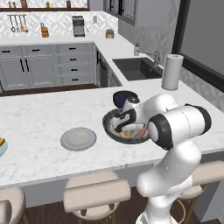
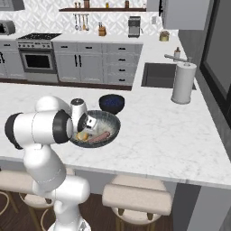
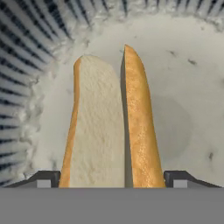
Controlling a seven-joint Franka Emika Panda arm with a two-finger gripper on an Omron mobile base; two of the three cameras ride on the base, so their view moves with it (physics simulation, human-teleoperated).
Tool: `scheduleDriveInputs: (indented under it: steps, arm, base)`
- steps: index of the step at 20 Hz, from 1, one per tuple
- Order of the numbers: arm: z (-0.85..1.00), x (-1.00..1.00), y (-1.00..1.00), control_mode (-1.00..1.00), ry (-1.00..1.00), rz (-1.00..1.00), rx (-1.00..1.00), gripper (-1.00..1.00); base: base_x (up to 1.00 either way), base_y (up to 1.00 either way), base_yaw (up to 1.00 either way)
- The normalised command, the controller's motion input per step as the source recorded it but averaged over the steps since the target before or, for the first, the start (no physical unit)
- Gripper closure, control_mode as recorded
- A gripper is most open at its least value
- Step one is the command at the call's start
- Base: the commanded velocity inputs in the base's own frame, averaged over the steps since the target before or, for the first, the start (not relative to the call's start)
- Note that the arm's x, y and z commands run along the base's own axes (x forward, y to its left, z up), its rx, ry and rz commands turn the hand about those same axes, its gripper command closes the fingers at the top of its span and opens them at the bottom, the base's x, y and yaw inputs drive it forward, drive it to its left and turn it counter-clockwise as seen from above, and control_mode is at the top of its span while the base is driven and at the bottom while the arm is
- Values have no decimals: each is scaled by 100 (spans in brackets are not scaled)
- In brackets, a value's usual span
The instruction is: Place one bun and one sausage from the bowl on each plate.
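You get even, bright, rendered light in both base views, with soft shadows under the stools (image 1: 97,195) and no glare on the counter (image 1: 39,120). In the hand view, centre frame, the bun (image 3: 109,127) looks sharp and clear, its shadow faint to the right

2 rear base views down over the shared bowl (image 1: 114,131), hand view seemingly close inside it

I see a bun (image 3: 109,127) golden-brown on its crust and cream-white on its cut face, lying in the bowl (image 3: 183,70), which is pale grey inside with a dark ribbed rim. The counter (image 1: 39,118) is white marble veined grey; the plate (image 1: 78,138) is plain grey.
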Motion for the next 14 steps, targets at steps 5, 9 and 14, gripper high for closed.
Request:
scheduleDriveInputs:
  steps: [5,9,14]
  arm:
    - [50,-8,0,-100,-10,0,1,100]
    - [100,-53,35,-100,-13,1,0,100]
    - [100,-51,99,-100,-4,2,0,100]
  base:
    - [0,0,0]
    - [0,0,0]
    - [0,0,0]
